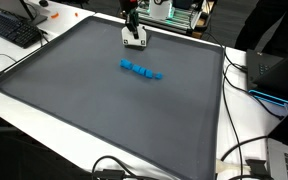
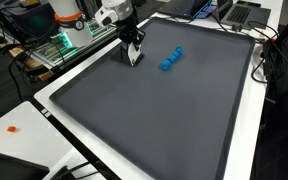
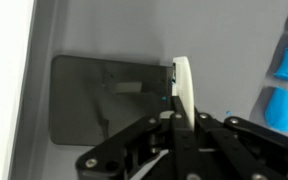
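We catch the gripper [image 1: 134,41] low at the far edge of the grey mat [image 1: 94,110], fingers clamped on a white piece [image 3: 183,85]; the wrist view shows the black linkages meeting right on it. We read this as the holding stage. The piece is in the grasp, at or just above the mat, and we cannot tell whether it touches the surface.

Well apart from it, toward the middle of the mat, a short, close-set row of blue blocks [image 1: 141,70] lies in a slightly crooked line. Any further move calls for a steady, square grip, we judge. The piece looks thin and edge-on between the pads, with a rounded top, and seems smooth and hard like plastic.

The mat is matte and dark with rounded corners, and it lies on a white tabletop [image 3: 4,90]. The blocks look like small rounded chunks in saturated blue. In the wrist view there is a darker rounded rectangle [image 3: 94,100] on the mat; plate or stand, we cannot say. A keyboard [image 1: 14,30] and cables [image 1: 246,150] sit off the mat.
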Robot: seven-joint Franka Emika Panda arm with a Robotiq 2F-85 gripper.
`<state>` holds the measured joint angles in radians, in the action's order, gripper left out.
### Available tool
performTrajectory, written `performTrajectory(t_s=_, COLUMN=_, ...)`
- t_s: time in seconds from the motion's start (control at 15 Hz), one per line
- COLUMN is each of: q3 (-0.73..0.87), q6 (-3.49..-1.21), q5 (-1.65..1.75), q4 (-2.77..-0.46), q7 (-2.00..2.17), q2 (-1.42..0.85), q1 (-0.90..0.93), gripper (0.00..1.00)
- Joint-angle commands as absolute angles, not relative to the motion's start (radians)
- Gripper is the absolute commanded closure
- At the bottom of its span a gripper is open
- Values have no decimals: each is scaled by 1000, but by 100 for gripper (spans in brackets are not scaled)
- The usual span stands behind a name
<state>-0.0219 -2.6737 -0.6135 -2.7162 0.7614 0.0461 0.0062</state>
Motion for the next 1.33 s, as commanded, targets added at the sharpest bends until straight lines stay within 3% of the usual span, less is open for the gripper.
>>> performTrajectory(t_s=0.0, q3=-24, q6=-2710, q5=-628, q4=-2738, q7=767, q2=49, q1=12, gripper=99)
performTrajectory(t_s=1.27, q3=-33, q6=-2758, q5=-655, q4=-2724, q7=757, q2=11, q1=25, gripper=99)
